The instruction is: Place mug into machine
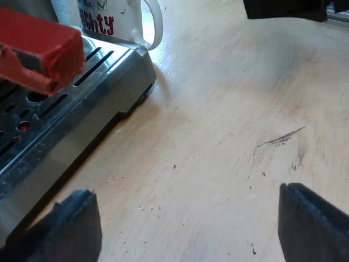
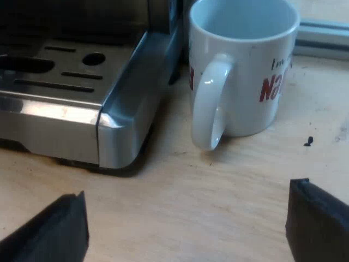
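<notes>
A white mug [image 2: 240, 71] with red lettering stands upright and empty on the wooden table, beside the corner of the machine's metal drip tray [image 2: 82, 98], its handle turned toward my right gripper [image 2: 185, 229]. That gripper is open, a short way back from the mug, with nothing between its fingers. My left gripper [image 1: 185, 229] is open over bare table beside the drip tray [image 1: 71, 109]. Beyond the tray's far corner stands the mug [image 1: 125, 22]. The red end of the holder's handle [image 1: 41, 52] juts out above the tray.
The wooden table [image 1: 229, 136] carries scratches and small dark specks. My right gripper shows at the far edge of the left wrist view. A metal rail [image 2: 324, 38] runs behind the mug.
</notes>
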Motion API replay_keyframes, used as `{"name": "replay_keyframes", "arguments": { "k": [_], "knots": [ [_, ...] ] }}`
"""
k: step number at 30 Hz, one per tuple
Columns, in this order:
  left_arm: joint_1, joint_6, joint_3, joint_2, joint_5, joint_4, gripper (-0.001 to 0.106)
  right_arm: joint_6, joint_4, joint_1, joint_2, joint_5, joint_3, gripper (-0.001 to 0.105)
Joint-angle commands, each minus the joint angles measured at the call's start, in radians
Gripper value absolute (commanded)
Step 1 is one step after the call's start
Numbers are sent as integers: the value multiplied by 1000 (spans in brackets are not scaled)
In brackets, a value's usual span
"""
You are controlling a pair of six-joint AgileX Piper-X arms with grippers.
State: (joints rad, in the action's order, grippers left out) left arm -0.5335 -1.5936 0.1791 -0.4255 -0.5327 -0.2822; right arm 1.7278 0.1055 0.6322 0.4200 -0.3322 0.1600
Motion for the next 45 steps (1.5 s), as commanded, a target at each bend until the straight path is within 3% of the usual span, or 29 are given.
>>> {"name": "replay_keyframes", "arguments": {
  "k": [1, 7, 11, 30, 38, 45],
  "knots": [
    [-3, -3, 0, 0, 6, 24, 69, -13, -71, 2, 60, -16, -1, 75],
    [-3, -3, 0, 0, 6, 25, 69, -14, -240, 2, 239, -39, -1, 75],
    [-3, -3, 0, 0, 6, 25, 69, -14, -413, 2, 374, -132, -1, 75],
    [-3, -3, 0, 0, 6, 25, 69, -22, -912, 0, 841, -144, -1, 75],
    [-3, -3, 0, 0, 6, 25, 69, -22, -1046, 0, 966, -190, 15, 75],
    [-3, -3, 0, 0, 6, 25, 69, -25, -1053, -32, 1038, -185, 77, 75]
  ]
}}
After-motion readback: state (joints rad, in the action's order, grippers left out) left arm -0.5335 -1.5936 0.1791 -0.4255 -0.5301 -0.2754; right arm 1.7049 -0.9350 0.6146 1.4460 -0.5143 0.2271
